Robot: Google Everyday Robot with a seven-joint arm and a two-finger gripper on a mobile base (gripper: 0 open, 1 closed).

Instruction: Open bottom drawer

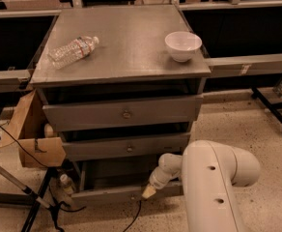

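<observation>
Gripper (148, 192) of the white robot arm (213, 187) touched the front of the narrow grey wooden bottom drawer (107, 196), pulled out at the grey cabinet's (131, 52) foot; whether it gripped anything could not be told.

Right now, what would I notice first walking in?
A big white robot arm fills the lower right, its gripper down at the bottom drawer, which looks partly pulled out. On top of the grey cabinet sit a white bowl at right and a plastic bottle lying at left.
</observation>
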